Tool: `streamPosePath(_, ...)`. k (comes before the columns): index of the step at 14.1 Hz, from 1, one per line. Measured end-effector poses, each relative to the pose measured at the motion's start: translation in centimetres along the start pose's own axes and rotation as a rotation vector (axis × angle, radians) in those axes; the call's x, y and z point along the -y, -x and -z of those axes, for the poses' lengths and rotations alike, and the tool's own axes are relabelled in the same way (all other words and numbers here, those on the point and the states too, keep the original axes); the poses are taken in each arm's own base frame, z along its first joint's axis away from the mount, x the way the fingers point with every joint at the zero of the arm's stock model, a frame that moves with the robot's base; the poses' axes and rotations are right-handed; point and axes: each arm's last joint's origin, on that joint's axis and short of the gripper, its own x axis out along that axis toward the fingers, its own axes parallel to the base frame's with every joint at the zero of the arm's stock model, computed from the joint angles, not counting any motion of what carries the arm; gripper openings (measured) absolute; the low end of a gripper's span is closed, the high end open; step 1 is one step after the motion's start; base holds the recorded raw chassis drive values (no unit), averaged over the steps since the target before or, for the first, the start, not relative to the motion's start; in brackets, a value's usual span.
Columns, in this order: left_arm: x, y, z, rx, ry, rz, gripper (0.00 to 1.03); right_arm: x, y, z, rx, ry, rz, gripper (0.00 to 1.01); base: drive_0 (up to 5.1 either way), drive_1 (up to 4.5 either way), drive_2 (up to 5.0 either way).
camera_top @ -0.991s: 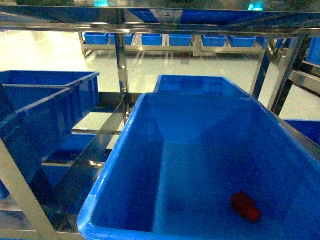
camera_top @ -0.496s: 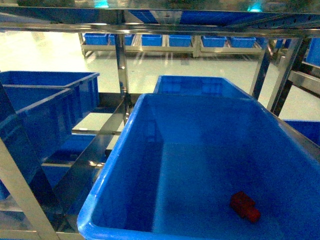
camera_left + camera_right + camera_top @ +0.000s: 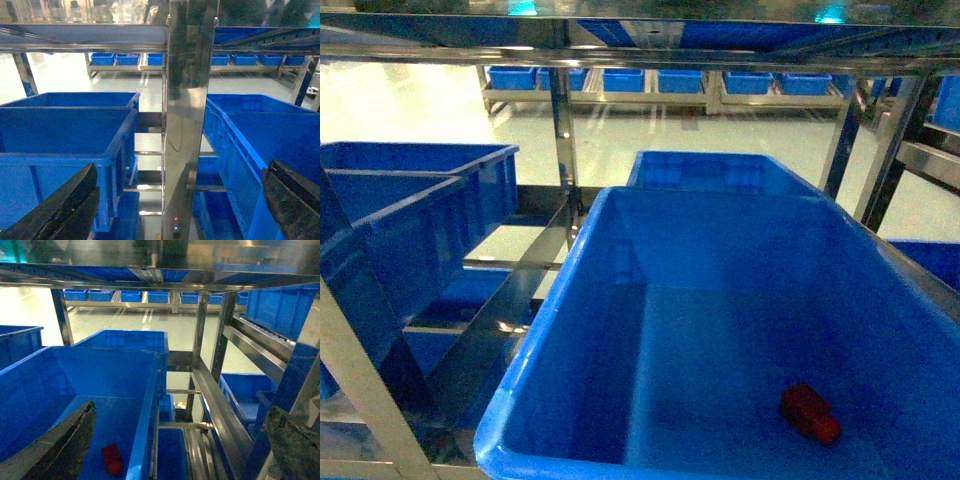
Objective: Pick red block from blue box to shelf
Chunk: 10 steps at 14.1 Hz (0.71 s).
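Note:
The red block [image 3: 810,412] lies on its side on the floor of the blue box [image 3: 535,350], near the box's front right corner. The box sits on a tier of the steel shelf [image 3: 563,120]. Neither gripper shows in the head view. In the right wrist view the red block [image 3: 112,459] lies low inside the blue box [image 3: 145,405], just right of the left finger; my right gripper [image 3: 180,412] stands open above the box's right rim, holding nothing. My left gripper [image 3: 180,175] is open and empty, facing a shelf upright [image 3: 186,125].
Ribbed dark blue crates [image 3: 410,210] stand on the shelf to the left, and another blue bin [image 3: 710,168] sits behind the box. A crossbeam [image 3: 640,55] runs overhead. A far rack holds several small blue bins [image 3: 660,80]. Steel rails [image 3: 220,405] run right of the box.

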Motion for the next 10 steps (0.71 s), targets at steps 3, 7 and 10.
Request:
streamPosePath(3, 0.0, 0.0, 0.0, 0.0, 0.0, 0.0, 0.98, 0.0, 0.0, 0.0, 0.0, 0.0, 0.0, 0.98, 0.0, 0.0, 0.0)
streamPosePath(7, 0.0, 0.0, 0.0, 0.0, 0.0, 0.0, 0.98, 0.0, 0.0, 0.0, 0.0, 0.0, 0.0, 0.98, 0.0, 0.0, 0.0)
streamPosePath(10, 0.0, 0.0, 0.0, 0.0, 0.0, 0.0, 0.98, 0.0, 0.0, 0.0, 0.0, 0.0, 0.0, 0.98, 0.0, 0.0, 0.0)
